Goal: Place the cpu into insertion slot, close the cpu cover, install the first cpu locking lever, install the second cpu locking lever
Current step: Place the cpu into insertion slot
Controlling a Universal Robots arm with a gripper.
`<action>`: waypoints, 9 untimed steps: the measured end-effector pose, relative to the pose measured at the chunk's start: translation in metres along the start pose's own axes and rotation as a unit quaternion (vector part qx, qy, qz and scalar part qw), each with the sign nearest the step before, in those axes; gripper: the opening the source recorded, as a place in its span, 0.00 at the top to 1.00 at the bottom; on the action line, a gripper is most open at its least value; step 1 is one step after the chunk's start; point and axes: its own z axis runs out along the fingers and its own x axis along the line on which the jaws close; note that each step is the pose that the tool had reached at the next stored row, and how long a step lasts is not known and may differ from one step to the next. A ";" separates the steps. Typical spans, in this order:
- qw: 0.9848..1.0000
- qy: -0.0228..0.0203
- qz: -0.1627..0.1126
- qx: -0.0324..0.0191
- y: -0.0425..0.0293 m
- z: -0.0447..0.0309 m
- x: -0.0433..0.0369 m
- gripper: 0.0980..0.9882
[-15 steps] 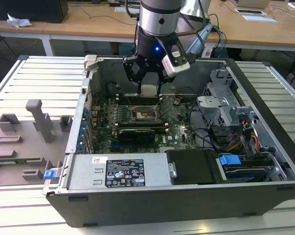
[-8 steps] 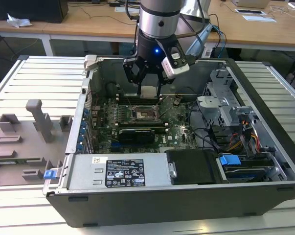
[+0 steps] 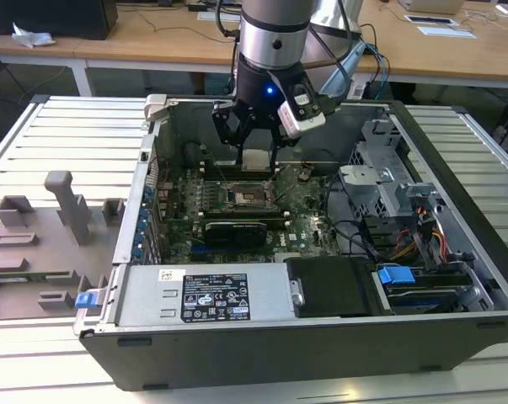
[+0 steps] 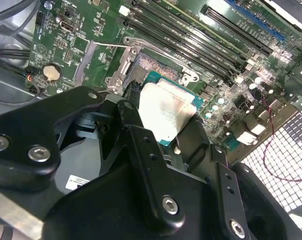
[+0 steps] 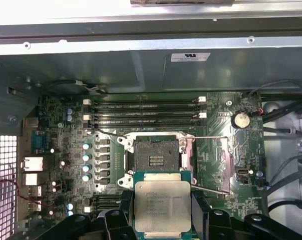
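Observation:
My gripper [image 3: 258,160] is shut on the cpu [image 3: 258,159], a flat square chip with a pale silver top, and holds it by two opposite edges a little above the green motherboard [image 3: 300,223]. In the first wrist view the cpu [image 5: 162,207] hangs just short of the insertion slot [image 5: 156,160], between black fingers [image 5: 124,212]. The slot's dark square lies uncovered inside its silver rim. In the second wrist view the cpu [image 4: 166,112] partly overlaps the slot [image 4: 152,66]. I cannot tell the cpu cover apart from the rim. A thin wire lever [image 5: 211,138] stands unlatched beside the slot.
The motherboard lies inside an open computer case [image 3: 456,135]. Long black memory slots [image 5: 145,112] run beside the socket, and a black card [image 3: 234,231] lies on its other side. A power supply [image 3: 207,295] and drive cage [image 3: 388,181] with cables flank it. A grey fixture [image 3: 43,240] sits at the exterior view's left.

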 end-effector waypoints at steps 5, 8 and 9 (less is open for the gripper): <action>1.000 0.000 0.000 0.000 -0.0002 0.0026 0.0000 0.50; 1.000 0.000 0.000 0.000 -0.0004 0.0046 -0.0001 0.50; 1.000 0.000 0.000 0.000 -0.0005 0.0050 -0.0001 0.50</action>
